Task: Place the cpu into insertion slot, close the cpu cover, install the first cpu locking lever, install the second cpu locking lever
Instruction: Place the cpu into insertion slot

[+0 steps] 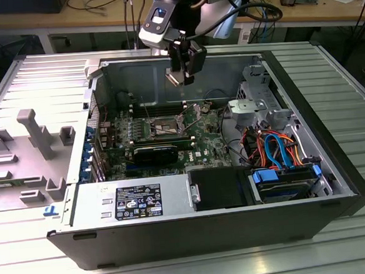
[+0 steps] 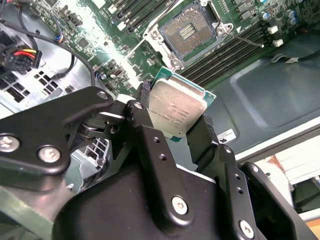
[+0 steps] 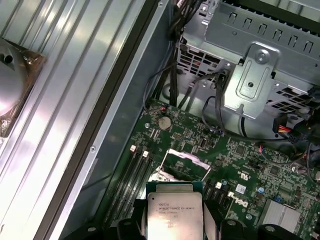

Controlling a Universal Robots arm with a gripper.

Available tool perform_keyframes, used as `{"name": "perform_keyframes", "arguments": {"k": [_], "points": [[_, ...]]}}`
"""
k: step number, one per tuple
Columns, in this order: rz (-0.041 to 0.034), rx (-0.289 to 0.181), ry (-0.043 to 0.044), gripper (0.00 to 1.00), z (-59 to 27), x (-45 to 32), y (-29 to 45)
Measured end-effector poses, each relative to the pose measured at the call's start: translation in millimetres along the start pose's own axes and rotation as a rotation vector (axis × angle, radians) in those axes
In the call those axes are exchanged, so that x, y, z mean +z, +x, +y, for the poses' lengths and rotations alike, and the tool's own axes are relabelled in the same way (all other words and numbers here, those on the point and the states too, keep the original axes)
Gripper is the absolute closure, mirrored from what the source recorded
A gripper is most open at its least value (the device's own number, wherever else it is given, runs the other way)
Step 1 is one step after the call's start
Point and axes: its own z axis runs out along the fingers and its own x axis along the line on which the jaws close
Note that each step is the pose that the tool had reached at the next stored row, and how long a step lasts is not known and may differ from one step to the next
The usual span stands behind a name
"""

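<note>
One end effector (image 2: 176, 131) pinches the cpu (image 2: 177, 107) by its edges, well clear of the insertion slot (image 2: 189, 31).

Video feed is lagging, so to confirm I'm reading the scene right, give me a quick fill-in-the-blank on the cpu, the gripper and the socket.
1. The gripper is ___ on the cpu.
2. The insertion slot is ___: no chip sits in it.
3. The cpu hangs ___ the green motherboard, clear of it.
Missing words: shut; empty; above.
</note>
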Motion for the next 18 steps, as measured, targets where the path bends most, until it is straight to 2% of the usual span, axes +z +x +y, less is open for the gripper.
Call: {"name": "perform_keyframes", "arguments": {"k": [2,11,13,18], "points": [[-0.0011,0.018,0.0002,0.46,0.0,0.3,0.0],[-0.0007,0.019,0.0013,0.46,0.0,0.4,0.0],[-0.001,0.036,0.0018,0.46,0.0,1.1,0.0],[-0.0053,0.111,0.0036,0.46,-0.3,4.5,-0.1]]}}
